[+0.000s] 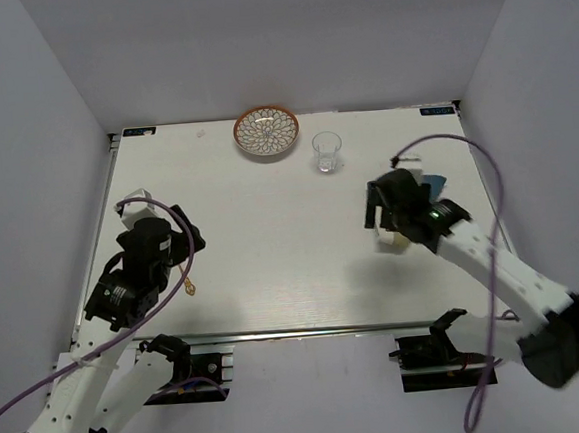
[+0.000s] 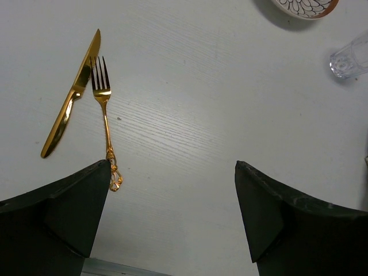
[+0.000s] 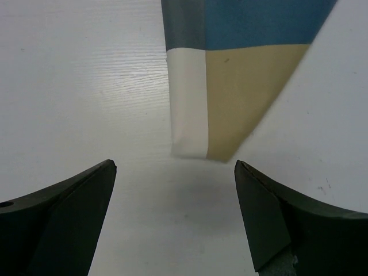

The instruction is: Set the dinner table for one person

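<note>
Empty and spread, left fingers (image 2: 172, 163) and right fingers (image 3: 174, 163) hover; right could snag one layer of the placemat (image 3: 241, 86) at three o'clock.

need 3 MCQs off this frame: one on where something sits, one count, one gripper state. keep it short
1. In the top view, where is the glass relative to the patterned plate?
A. On it.
B. To its right, apart from it.
C. To its left, touching it.

2. How many pieces of gold cutlery lie on the table ahead of the left gripper?
A. One.
B. Two.
C. Four.

3. How do the jaws of the right gripper stand?
A. Shut on the glass.
B. Shut on the plate.
C. Open, holding nothing.

Answers:
1 B: bare table shows between them.
2 B: one knife and one fork, side by side.
3 C: the jaws stand apart, and the folded placemat lies ahead of them, ungripped.
</note>
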You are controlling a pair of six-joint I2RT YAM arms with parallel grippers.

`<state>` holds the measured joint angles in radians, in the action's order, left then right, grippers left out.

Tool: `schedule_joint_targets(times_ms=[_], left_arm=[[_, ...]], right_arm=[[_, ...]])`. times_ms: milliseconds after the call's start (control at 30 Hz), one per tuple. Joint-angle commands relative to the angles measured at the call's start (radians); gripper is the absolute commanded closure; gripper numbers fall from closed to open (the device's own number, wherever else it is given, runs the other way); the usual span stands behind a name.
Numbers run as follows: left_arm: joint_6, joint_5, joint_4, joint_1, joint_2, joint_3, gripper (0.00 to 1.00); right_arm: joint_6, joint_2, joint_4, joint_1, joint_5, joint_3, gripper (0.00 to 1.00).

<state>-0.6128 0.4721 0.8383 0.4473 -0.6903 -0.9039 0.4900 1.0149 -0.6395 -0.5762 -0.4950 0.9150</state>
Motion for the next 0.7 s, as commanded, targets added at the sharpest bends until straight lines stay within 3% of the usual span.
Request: schedule_joint_targets(times_ms=[0, 200, 400, 567, 667], left_arm=[[-0.002, 0.007, 0.004, 0.002, -0.02, -0.012, 0.02], [0.012, -0.004, 0.013, 0.002, -0.086, -0.029, 0.02], [0.034, -0.042, -0.005, 0.002, -0.118, -0.026, 0.02], [0.064, -0.084, -0.03, 0.002, -0.13, -0.02, 0.02], [0.076, -0.107, -0.034, 0.002, -0.149, -0.023, 0.02]], right_arm=[[-0.048, 0.245, 0.103, 0.015, -0.065, 0.132, 0.11], [-0.105, 0.731, 0.031, 0.062, -0.195, 0.456, 0.12], [-0.151, 0.934, 0.012, 0.114, -0.22, 0.584, 0.18], [-0.2, 0.987, 0.053, 0.157, -0.238, 0.587, 0.22], [-0.223, 1.007, 0.064, 0.173, -0.205, 0.584, 0.3]])
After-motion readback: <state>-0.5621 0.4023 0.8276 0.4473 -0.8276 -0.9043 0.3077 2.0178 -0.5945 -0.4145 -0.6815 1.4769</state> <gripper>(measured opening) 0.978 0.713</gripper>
